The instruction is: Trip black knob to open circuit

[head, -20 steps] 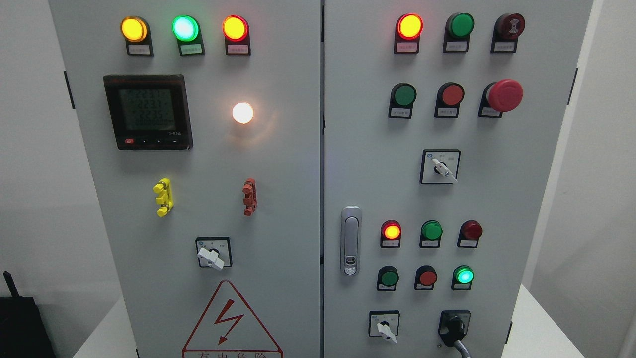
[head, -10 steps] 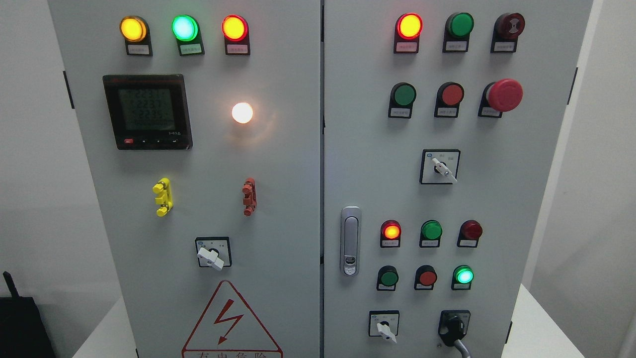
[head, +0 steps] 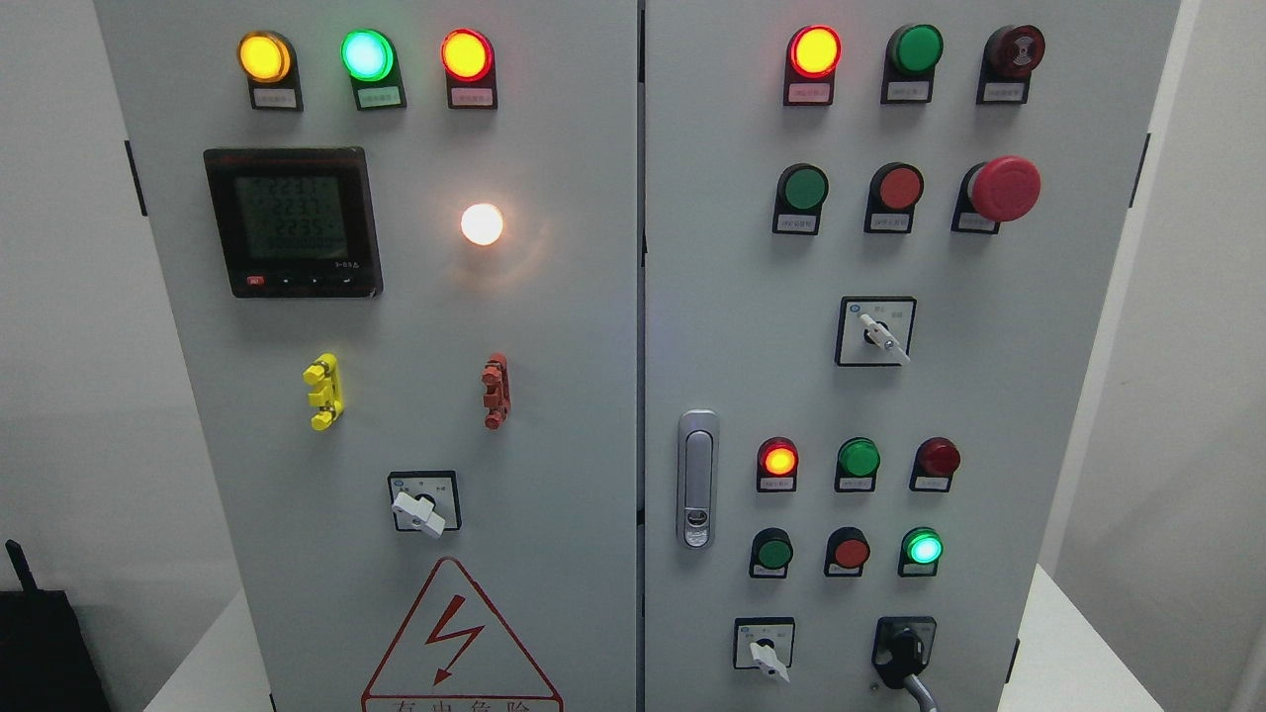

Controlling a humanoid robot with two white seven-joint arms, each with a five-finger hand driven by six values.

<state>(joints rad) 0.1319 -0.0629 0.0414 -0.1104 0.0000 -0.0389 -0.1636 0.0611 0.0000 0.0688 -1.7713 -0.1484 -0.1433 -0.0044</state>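
The black knob (head: 904, 653) sits at the bottom right of the grey cabinet's right door (head: 732, 326), on a black plate, its grip pointing down and slightly right toward the frame's lower edge. A white selector switch (head: 764, 653) is just left of it. Above them a green lamp (head: 924, 547) glows and a small red lamp (head: 778, 460) is lit. Neither of my hands shows anywhere in the head view.
The left door (head: 554, 376) carries a digital meter (head: 293, 222), lit yellow, green and red lamps, a bright white lamp (head: 482, 223) and a white selector (head: 420, 512). A red mushroom button (head: 1003, 188) juts out top right. A metal latch handle (head: 698, 480) is mid-cabinet.
The view has drifted very slightly; the meter digits flicker. No lamp, knob or switch has changed state.
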